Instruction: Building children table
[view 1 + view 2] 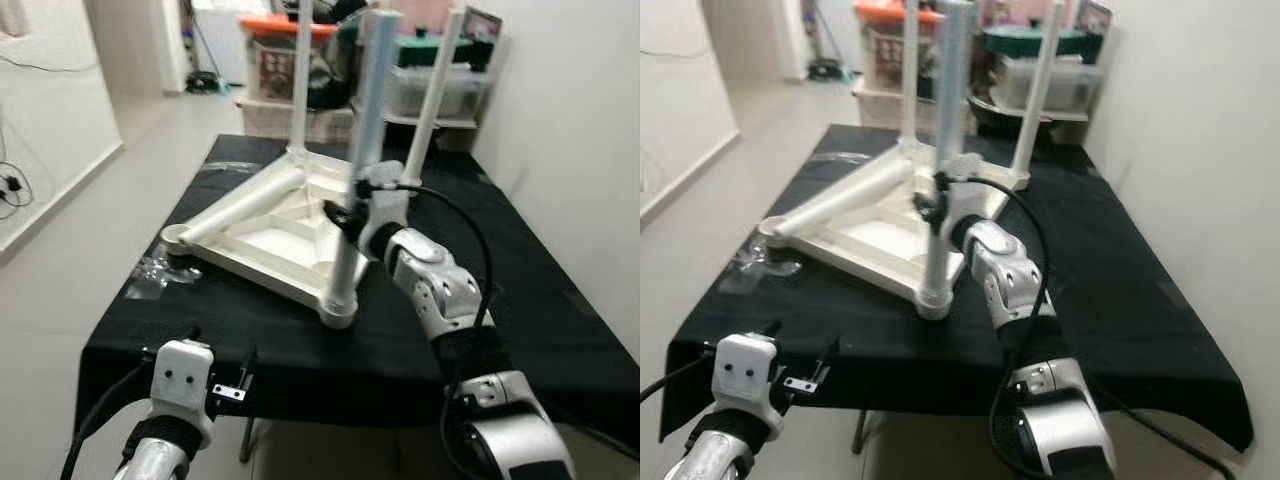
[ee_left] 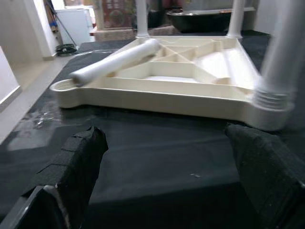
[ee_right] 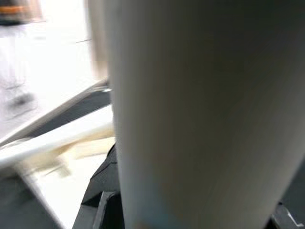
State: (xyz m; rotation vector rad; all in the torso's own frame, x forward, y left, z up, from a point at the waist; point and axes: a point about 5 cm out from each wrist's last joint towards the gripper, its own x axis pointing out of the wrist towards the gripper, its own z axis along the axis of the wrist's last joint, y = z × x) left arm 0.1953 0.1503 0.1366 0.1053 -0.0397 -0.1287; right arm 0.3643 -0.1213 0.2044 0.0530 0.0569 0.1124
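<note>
An upside-down white tabletop [image 1: 262, 243] lies on a table under a black cloth [image 1: 540, 290]. Two white legs stand in its far corners, the left one [image 1: 300, 80] and the right one [image 1: 432, 95]. A third leg [image 1: 366, 130] stands upright in the near corner socket [image 1: 338, 305]. My right gripper [image 1: 350, 216] is shut on this leg at mid height, and the leg [image 3: 200, 114] looms close in the right wrist view. A loose leg [image 1: 245, 205] lies across the tabletop towards the empty left socket [image 1: 178, 237]. My left gripper [image 2: 167, 157] hangs open, low at the table's front edge.
Crumpled clear plastic [image 1: 158, 270] lies on the cloth left of the tabletop. Storage boxes and bins [image 1: 425, 85] are stacked behind the table. A white wall [image 1: 580, 150] runs close along the right side. Open floor [image 1: 90, 250] lies to the left.
</note>
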